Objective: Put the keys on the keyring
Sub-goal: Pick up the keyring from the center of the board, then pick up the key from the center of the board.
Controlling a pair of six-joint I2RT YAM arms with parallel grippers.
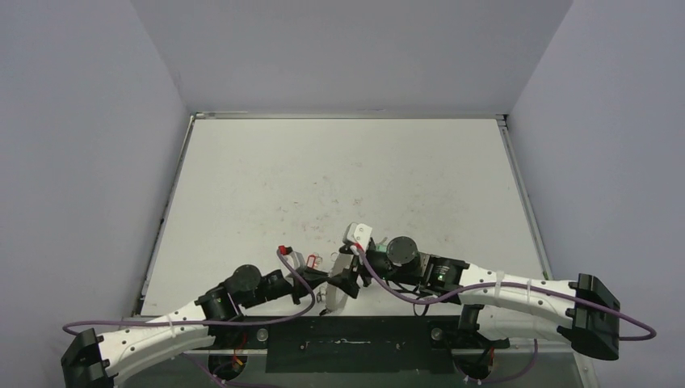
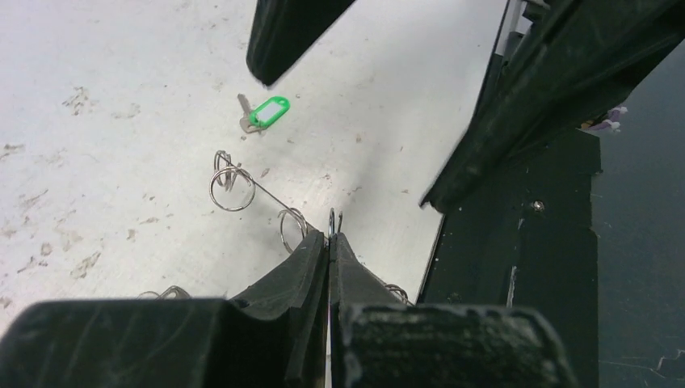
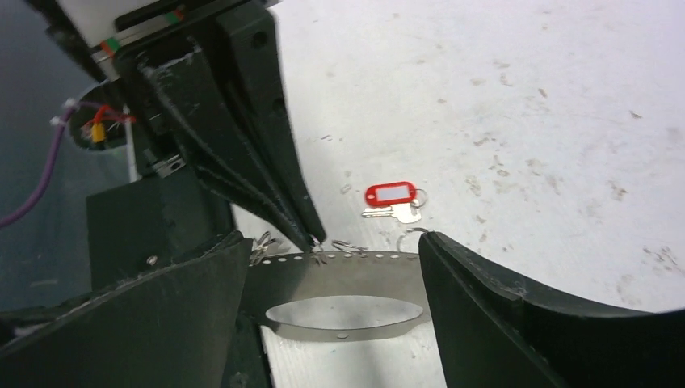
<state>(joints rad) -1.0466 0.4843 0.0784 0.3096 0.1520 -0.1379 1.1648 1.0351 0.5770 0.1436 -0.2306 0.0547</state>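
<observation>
The keyring (image 3: 339, 275) is a flat grey metal loop with an oval opening, edged with holes and small rings. It spans the gap between my right gripper's (image 3: 333, 239) wide-set fingers, but touches neither of them. My left gripper (image 2: 330, 234) is shut on one small ring at the loop's edge, and its fingers (image 3: 275, 186) reach in from the upper left. More rings (image 2: 232, 187) hang along the edge. The red-tagged key (image 3: 392, 196) lies on the table just beyond the loop. The green-tagged key (image 2: 266, 113) lies on the table past the rings.
Both grippers (image 1: 339, 275) meet over the table's near edge (image 1: 347, 317), by the dark base plate (image 2: 517, 267). The white tabletop (image 1: 347, 178) has scuff marks and grey walls on three sides. The red key (image 1: 283, 249) and the green key (image 1: 377, 244) flank the grippers.
</observation>
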